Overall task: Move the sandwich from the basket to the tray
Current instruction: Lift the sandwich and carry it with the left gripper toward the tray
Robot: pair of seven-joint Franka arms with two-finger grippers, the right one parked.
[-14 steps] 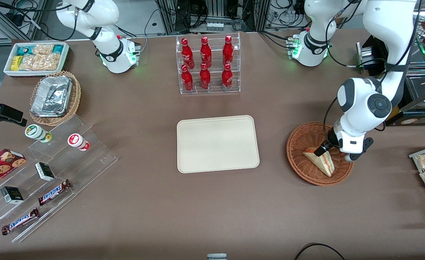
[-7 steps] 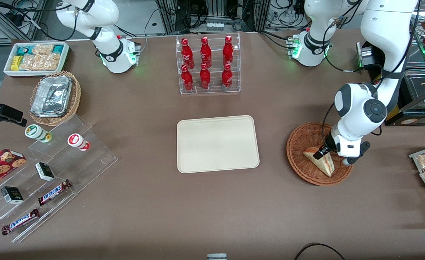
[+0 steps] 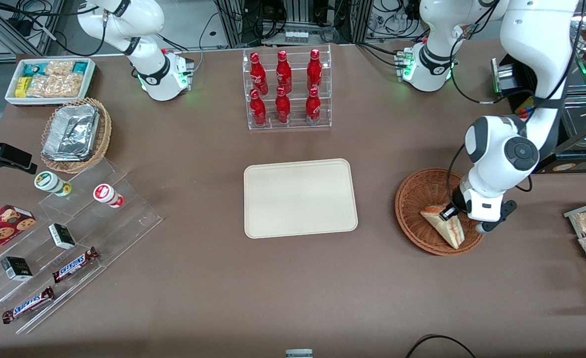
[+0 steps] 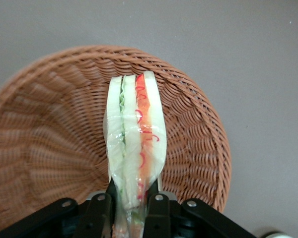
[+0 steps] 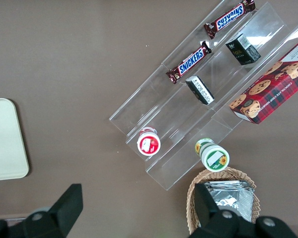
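Now claw (image 4: 130, 208) clamping sandwich (image 4: 135, 136)

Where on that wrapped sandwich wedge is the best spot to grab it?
Across its flat bread faces near one end, coming from above: the sandwich stands on edge in the basket, and the tool already pinches it that way.

Since a second ago my gripper (image 3: 447, 213) pinched down on the sandwich (image 3: 443, 226) and nudged it a bit toward the basket (image 3: 415, 199) rim nearest the front camera, tilting slightly off the weave now.
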